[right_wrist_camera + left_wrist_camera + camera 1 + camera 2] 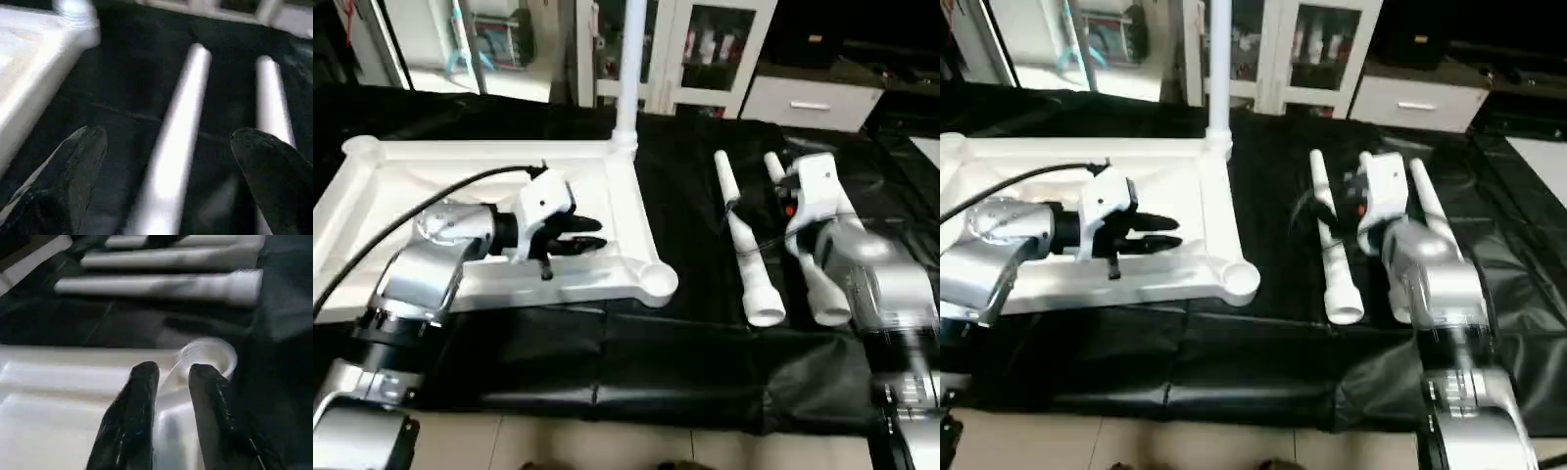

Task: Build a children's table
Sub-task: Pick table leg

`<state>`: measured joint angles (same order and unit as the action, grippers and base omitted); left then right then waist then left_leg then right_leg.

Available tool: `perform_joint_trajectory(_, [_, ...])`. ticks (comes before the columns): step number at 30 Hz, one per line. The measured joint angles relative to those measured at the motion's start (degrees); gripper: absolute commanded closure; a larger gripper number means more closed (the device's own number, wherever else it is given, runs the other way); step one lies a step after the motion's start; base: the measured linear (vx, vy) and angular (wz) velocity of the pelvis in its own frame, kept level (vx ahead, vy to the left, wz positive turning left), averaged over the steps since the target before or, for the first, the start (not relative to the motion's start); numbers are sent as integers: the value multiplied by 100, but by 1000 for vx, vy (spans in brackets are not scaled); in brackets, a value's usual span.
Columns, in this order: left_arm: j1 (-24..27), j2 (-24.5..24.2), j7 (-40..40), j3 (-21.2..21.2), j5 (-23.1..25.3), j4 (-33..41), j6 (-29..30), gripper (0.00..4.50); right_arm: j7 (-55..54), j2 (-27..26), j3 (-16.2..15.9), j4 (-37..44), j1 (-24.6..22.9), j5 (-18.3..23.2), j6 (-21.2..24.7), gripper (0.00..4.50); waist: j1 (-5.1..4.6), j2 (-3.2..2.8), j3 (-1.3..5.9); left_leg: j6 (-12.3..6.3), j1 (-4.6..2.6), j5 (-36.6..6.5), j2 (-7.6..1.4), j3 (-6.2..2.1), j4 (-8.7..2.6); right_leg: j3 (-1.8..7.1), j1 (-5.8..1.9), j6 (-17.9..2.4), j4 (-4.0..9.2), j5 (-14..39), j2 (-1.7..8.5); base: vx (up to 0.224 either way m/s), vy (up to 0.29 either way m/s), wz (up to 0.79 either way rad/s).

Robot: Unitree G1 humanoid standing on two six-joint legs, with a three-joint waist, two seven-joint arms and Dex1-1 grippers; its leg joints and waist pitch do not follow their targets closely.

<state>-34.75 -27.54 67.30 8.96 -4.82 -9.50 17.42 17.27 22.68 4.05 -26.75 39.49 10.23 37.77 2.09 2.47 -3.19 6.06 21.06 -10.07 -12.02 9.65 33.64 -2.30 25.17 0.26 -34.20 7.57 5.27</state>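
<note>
The children's table's white tabletop [372, 196] lies upside down on the black-draped work table. One white leg [628, 59] stands upright in its far right corner socket. My left gripper [599, 235] hovers over the tabletop with its black fingers [142, 396] a little apart and nothing between them, pointing at the near right corner socket [658, 282]. Three loose legs lie side by side on the cloth to the right, the nearest to the tabletop being leg [1332, 245]. My right gripper [166, 142] hangs wide open over one leg [178, 112], a finger on each side.
The black cloth [607, 362] ends at the near table edge, with tiled floor [607, 441] below. White cabinets [705, 49] and a drawer unit [813, 103] stand behind the table. A black cable [411, 201] loops over my left forearm.
</note>
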Motion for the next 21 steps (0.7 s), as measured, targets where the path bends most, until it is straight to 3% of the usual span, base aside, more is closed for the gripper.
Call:
perform_joint_trajectory(7, [157,400,-28,354,-176,442,192,319,140,-62,-35,-845,465,80,975,8,-3,-1,1,0,2,0,-2,3,2,1,1,0,0,0,0,0,0,0])
perform_joint_trajectory(21, [359,633,-383,558,-199,768,212,319,423,-442,-217,-2292,916,26,1327,8,28,9,7,0,1,1,-7,3,31,-1,-1,-1,-24,0,3,0,0,0])
